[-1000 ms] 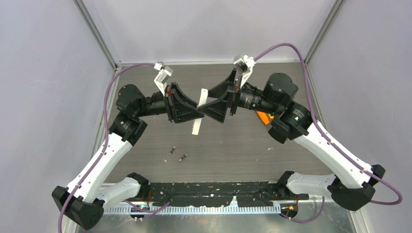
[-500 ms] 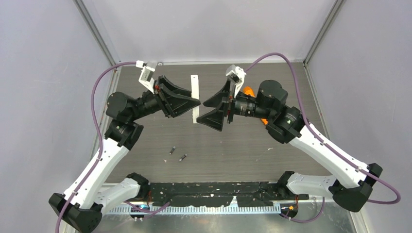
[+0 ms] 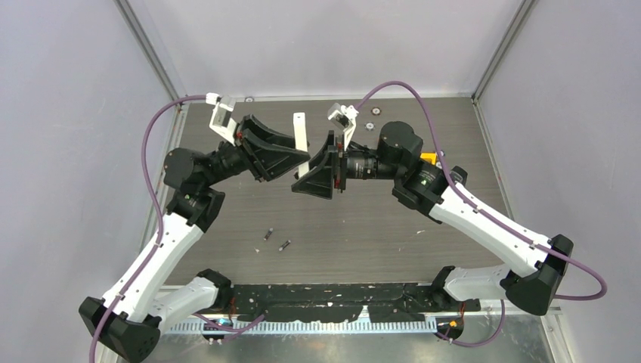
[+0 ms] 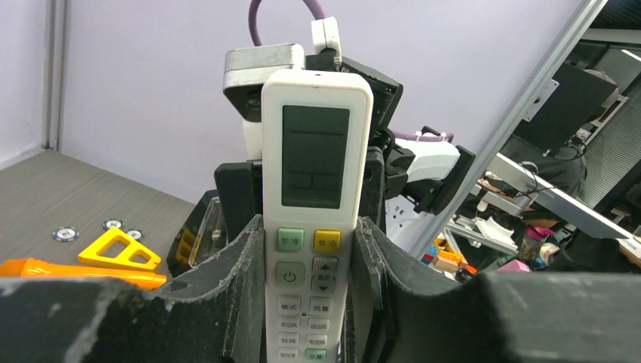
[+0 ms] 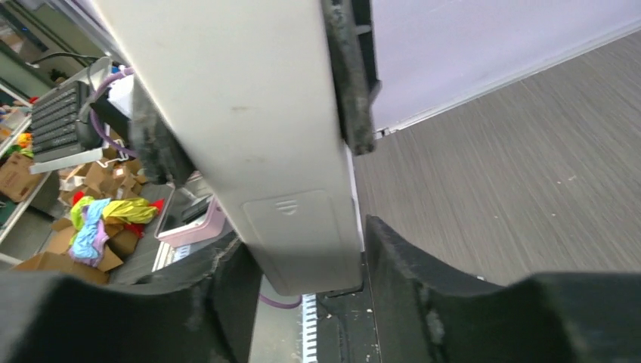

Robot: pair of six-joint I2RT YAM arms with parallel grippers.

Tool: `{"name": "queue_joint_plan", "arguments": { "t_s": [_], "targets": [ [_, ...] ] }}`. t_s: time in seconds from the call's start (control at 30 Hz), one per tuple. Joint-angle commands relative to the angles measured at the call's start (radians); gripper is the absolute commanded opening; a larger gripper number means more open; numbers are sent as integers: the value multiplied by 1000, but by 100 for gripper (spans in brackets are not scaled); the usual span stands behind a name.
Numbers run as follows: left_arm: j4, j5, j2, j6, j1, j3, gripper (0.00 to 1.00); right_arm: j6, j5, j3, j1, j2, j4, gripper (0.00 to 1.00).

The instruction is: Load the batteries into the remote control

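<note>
Left pincer (image 4: 310,234) is clamped on the remote (image 4: 315,151). One dark finger presses each long side, just below the green and yellow buttons. The remote's face with its dark screen looks at the left wrist camera. Its screen end sticks out past the fingers.

Right pincer (image 5: 306,238) sits at the remote's other end. It has one finger on each side of the plain white back. I cannot tell if these fingers squeeze the remote or only sit close beside it. The battery lid (image 5: 291,227) is shut. It faces the right wrist camera, right between those fingers.

From the top, the remote is up off the bench (image 3: 363,227). It hangs between the two arms, near the middle of the far side. The two pincers meet there, tip to tip.

The two batteries (image 3: 267,234) lie on the bench, well apart from the remote and closer to the arm bases. They lie near each other but do not touch. Neither pincer is near them.

Far behind the remote, on the right side of the bench, lie an orange flashlight (image 4: 75,271), a yellow triangle (image 4: 98,247) and some small round discs (image 4: 64,234).
</note>
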Motion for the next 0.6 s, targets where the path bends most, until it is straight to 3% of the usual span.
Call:
{"name": "queue_joint_plan", "arguments": {
  "t_s": [0.0,0.07,0.1,0.2,0.23,0.3,0.4,0.57],
  "targets": [
    [95,17,-7,-24,-4,0,0,18,18,28,1,-16,73,47],
    [91,15,-8,-23,-4,-5,3,7,24,27,1,-24,70,38],
    [87,14,-8,-22,-4,-8,12,-1,31,27,1,-25,68,35],
    [57,11,-10,-1,-4,-5,62,-35,51,37,1,-31,21,25],
    [44,10,-12,8,-4,-4,74,-63,69,41,1,-33,-2,25],
    [-4,-4,-20,48,-4,3,87,-124,117,57,1,-35,-86,23],
    [-188,-103,-45,179,-4,28,92,-238,212,98,3,-30,-251,23],
    [-494,-313,-25,299,-4,106,92,-382,447,148,44,-1,-414,22]
  ]
}}
